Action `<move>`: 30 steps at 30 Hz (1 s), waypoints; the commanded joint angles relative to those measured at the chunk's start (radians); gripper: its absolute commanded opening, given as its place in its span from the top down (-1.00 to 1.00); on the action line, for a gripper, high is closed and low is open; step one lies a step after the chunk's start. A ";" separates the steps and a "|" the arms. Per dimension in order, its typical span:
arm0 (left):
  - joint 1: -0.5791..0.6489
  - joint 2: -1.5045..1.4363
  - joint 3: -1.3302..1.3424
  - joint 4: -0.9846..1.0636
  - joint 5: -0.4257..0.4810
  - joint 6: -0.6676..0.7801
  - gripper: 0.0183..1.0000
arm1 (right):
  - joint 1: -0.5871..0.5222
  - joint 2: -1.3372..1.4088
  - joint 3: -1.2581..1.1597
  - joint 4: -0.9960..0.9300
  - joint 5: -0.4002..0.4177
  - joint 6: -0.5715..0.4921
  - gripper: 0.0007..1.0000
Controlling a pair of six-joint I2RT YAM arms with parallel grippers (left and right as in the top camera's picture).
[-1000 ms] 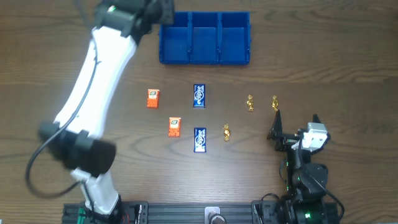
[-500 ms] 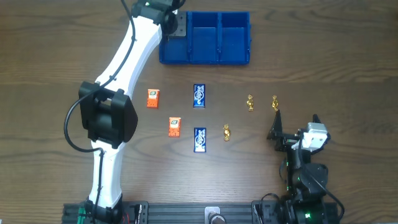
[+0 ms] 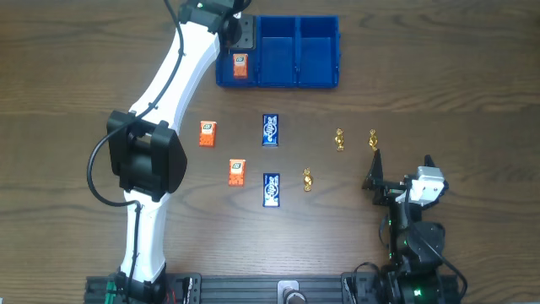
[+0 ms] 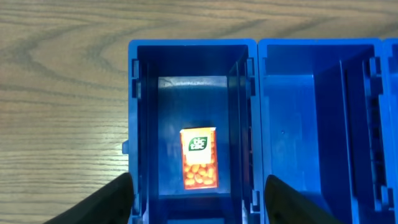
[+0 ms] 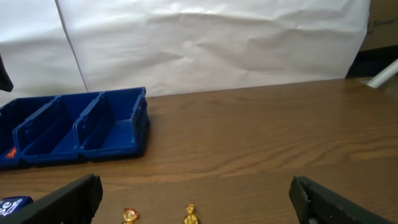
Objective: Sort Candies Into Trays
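Hidden: the left arm [image 3: 181, 76] covers part of our blue plastic three-compartment tray [image 3: 278, 81].
Left gripper [image 4: 199, 186]: fingers wide apart, empty, over the left compartment.
Right gripper [image 5: 194, 190]: spread, holding nothing.
Orange rectangular candy box [image 4: 199, 158]: flat in that compartment, long axis along it, label end away from the arms' bases.
Count: we tally three orange boxes, two blue packets [image 3: 270, 130], three gold-wrapped candies [image 3: 339, 139].

- A brown wooden table [image 3: 472, 93] lies under everything. It has dark wavy lines in the wood.
- A big white sheet [image 5: 217, 43] hangs behind the far edge of the table. It is a bit crinkled.
- A brown box [image 5: 384, 25] sits beside the sheet.
- A white tube [image 5: 387, 76] slants just below the box.
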 commanded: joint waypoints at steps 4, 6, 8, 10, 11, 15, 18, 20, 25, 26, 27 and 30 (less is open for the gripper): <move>0.002 -0.275 -0.143 0.024 -0.004 -0.005 -0.50 | -0.005 -0.007 0.000 -0.006 0.009 -0.013 -1.00; 0.002 -0.379 -0.272 0.059 -0.004 -0.003 -0.52 | -0.005 -0.007 0.000 -0.006 0.009 -0.013 -1.00; 0.000 -0.489 -0.435 0.095 -0.004 -0.003 -0.53 | -0.005 -0.007 0.000 -0.006 0.009 -0.013 -1.00; -0.006 -0.586 -0.610 0.132 -0.008 -0.004 -0.61 | -0.005 -0.007 0.000 -0.006 0.009 -0.013 -1.00; -0.008 -0.614 -0.668 0.147 -0.009 -0.004 -0.64 | -0.005 -0.007 0.000 -0.006 0.009 -0.013 -1.00; -0.018 -0.704 -0.972 0.282 -0.020 -0.006 -0.67 | -0.005 -0.007 0.000 -0.006 0.009 -0.013 -1.00; -0.016 -0.703 -1.130 0.397 -0.019 -0.022 -0.66 | -0.005 -0.007 0.000 -0.006 0.009 -0.014 -1.00; -0.016 -0.691 -1.197 0.454 -0.019 -0.035 -0.66 | -0.005 -0.007 0.000 -0.006 0.009 -0.013 -1.00; -0.014 -0.635 -1.278 0.521 -0.019 -0.058 -0.62 | -0.005 -0.007 0.000 -0.006 0.009 -0.013 -1.00; -0.014 -0.622 -1.279 0.526 -0.021 -0.057 -0.61 | -0.005 -0.007 0.000 -0.006 0.009 -0.013 -1.00; -0.013 -0.613 -1.279 0.532 -0.024 -0.057 -0.61 | -0.005 -0.007 0.000 -0.006 0.009 -0.013 -1.00; -0.007 -0.589 -1.279 0.545 -0.023 -0.057 -0.61 | -0.005 -0.007 0.000 -0.006 0.009 -0.013 -1.00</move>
